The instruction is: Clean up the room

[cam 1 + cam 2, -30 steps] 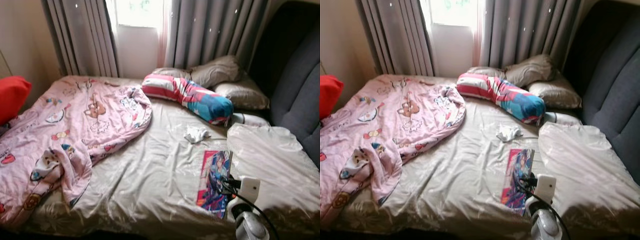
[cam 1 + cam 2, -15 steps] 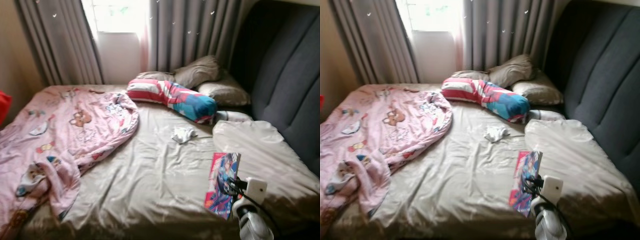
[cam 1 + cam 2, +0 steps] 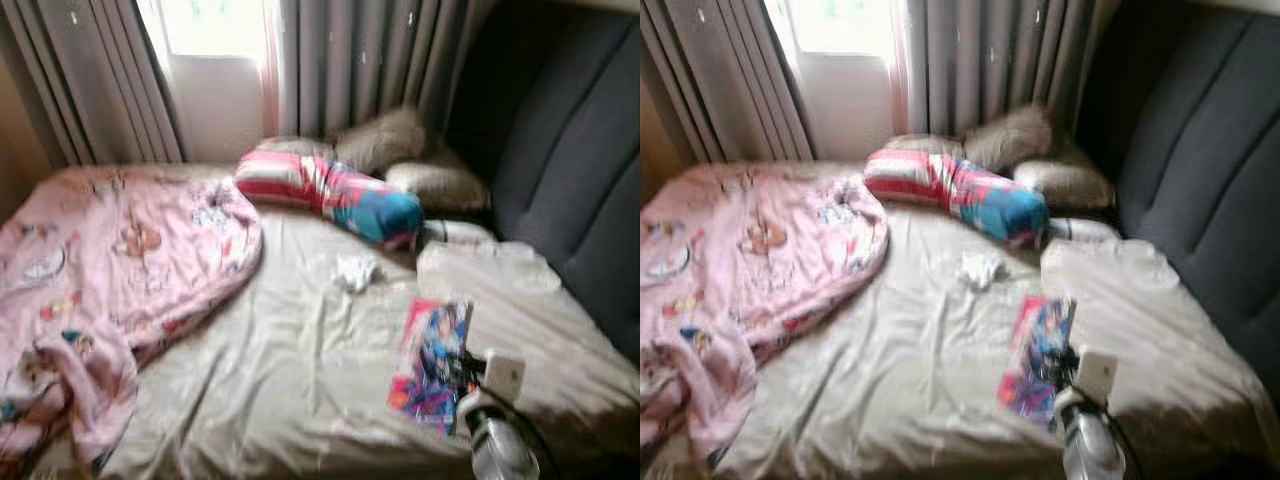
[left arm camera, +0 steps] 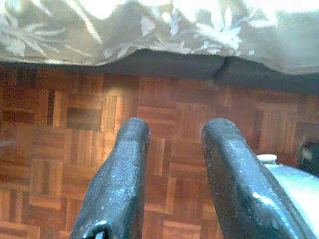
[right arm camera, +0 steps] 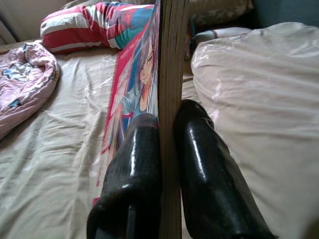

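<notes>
While the head views are blurred, the right gripper is plain enough in its wrist view: its two black fingers are closed on the thin glossy comic book with a pink, red and blue illustrated cover, pinching it by the near edge. The book stands on edge between the fingers, its long axis running straight out from them over the wrinkled beige-sheeted bed, toward the red, white and blue striped bolster pillow near the headboard. Carrying it off falls to the right arm, the book being at the bed's right side. A pink cartoon-print blanket lies heaped on the left half, and a small crumpled white cloth sits mid-bed, well apart from the book. The left gripper hangs over brown parquet floor, fingers parted and empty.
</notes>
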